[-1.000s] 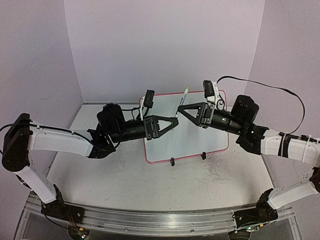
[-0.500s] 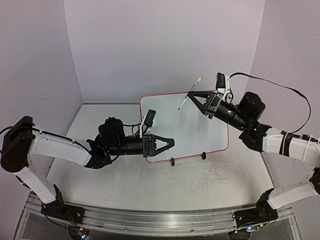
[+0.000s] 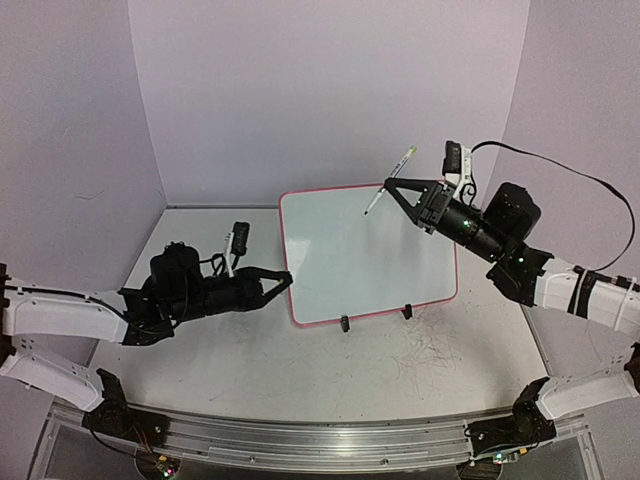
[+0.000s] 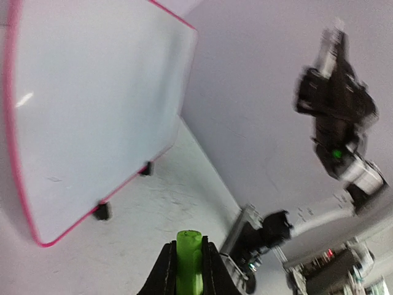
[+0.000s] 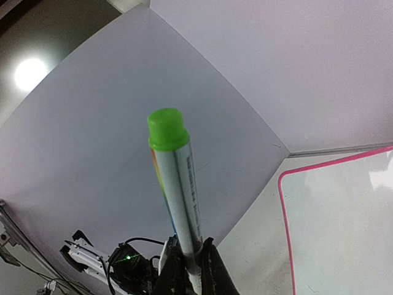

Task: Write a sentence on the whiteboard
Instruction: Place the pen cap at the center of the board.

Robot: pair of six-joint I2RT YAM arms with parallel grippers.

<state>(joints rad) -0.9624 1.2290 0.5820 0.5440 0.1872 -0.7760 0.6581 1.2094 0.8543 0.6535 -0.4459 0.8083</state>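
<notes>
Currently the whiteboard sits centre frame in the top view. It looks propped on two small black clip feet along its lower edge, and the face is blank, with no sentence visible yet.

The right gripper is clenched on the marker about mid-barrel, over the board's upper edge, right of centre. The writing end angles down toward the face; I can't tell whether the tip touches.

The left gripper is pinched on a short green piece, likely the cap. It's just beside the board's left edge, low in frame, over the table.

Handling, my read:
- Marker is light and stiff, with a smooth plastic barrel — a mid-barrel pinch may let it pivot or slip under tip pressure. A hold nearer the tip would be steadier.
- Board looks thin, light, rigid and glossy. On those feet it probably skates or rocks back if pushed, so light contact only.
- If bracing is needed, take it by the left edge near the feet — not the face.
</notes>
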